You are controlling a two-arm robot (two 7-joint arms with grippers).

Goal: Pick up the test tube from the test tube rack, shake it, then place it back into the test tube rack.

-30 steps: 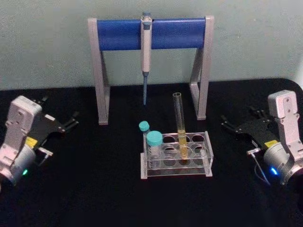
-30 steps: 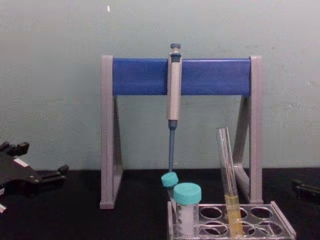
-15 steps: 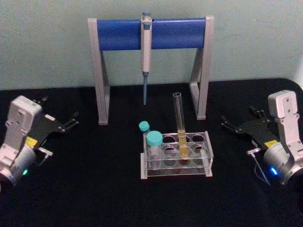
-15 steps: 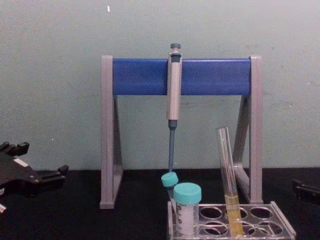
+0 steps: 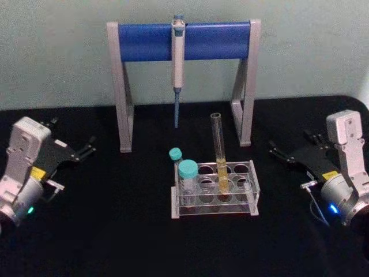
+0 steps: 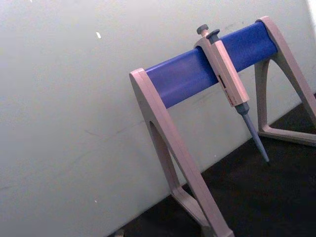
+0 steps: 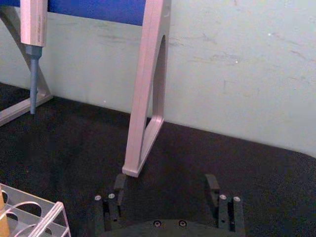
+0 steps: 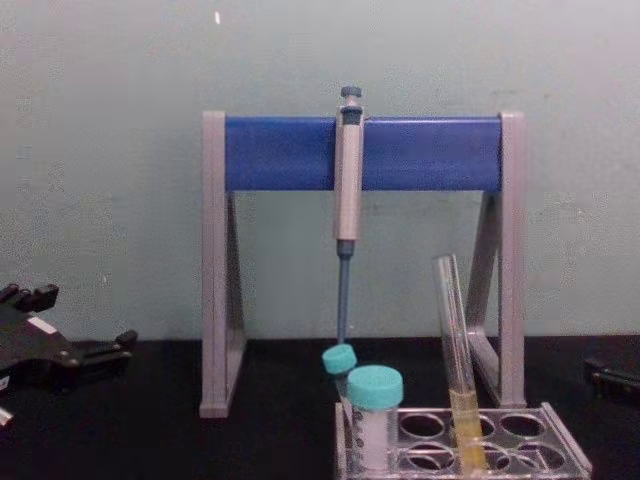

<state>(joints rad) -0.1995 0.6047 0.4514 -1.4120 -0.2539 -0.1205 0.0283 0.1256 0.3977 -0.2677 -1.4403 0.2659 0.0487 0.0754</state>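
the test tube (image 5: pixel 219 151) stands in the test tube rack (image 5: pixel 214 204) at the middle of the black table (image 5: pixel 115 231), leaning a little, with yellow liquid in its lower part; in the chest view the tube (image 8: pixel 456 350) rises well above the rack (image 8: pixel 560 450). two teal-capped tubes (image 5: pixel 187 173) sit in the rack's left holes. behind stands the pipette stand (image 5: pixel 184 40) with a pipette (image 5: pixel 177 69) hanging from its blue bar. the left gripper (image 5: pixel 86 151) rests far to the left, its fingers parted and holding nothing. the right gripper (image 5: pixel 277 154) rests far to the right, well apart from the rack, its fingers (image 7: pixel 213 185) spread wide and empty.
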